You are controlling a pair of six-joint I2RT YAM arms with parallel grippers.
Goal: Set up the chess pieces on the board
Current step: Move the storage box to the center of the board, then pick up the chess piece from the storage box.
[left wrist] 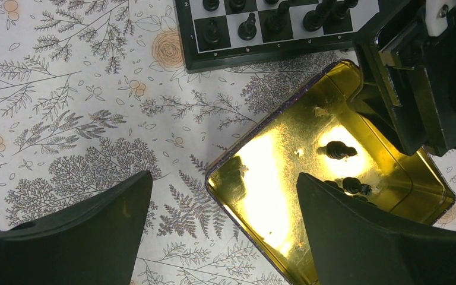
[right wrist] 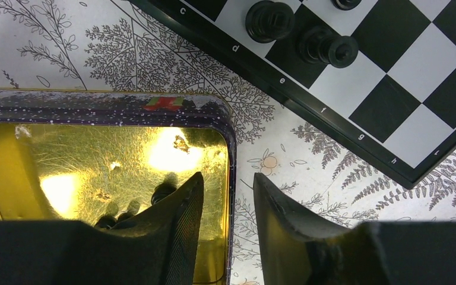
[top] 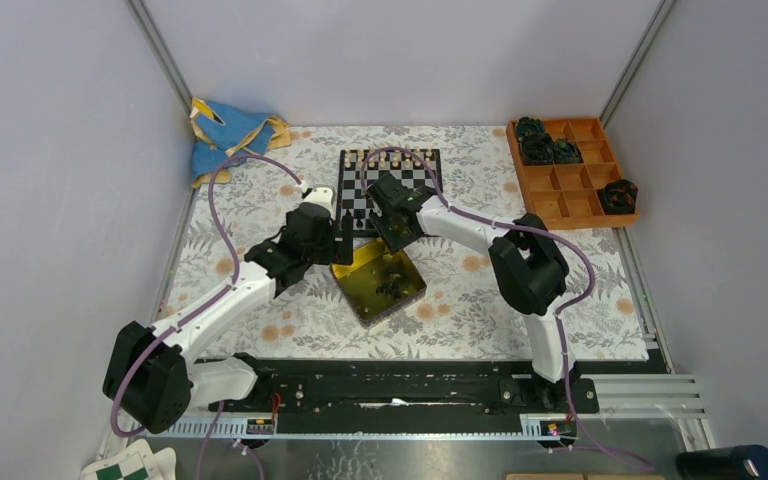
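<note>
The board (top: 352,180) lies at the back middle of the floral mat, with cream pieces along its far edge and black chess pieces (left wrist: 249,27) in its near rows. More black pieces (left wrist: 338,150) lie in the open yellow tin (top: 360,285) just in front of it. My left gripper (left wrist: 224,175) is wide open over the tin's far-left corner, holding nothing. My right gripper (right wrist: 228,175) stands partly open astride the tin's rim (right wrist: 230,148), also holding nothing. A black piece (right wrist: 163,191) lies in the tin beside its left finger. Several black pieces (right wrist: 269,19) stand on the board's edge row.
An orange compartment tray (top: 570,190) with dark round lumps (top: 535,140) sits at the back right. A blue cloth (top: 225,135) lies at the back left. A green-and-white checkered sheet (top: 130,465) shows at the bottom left, off the mat. Grey walls close in on both sides.
</note>
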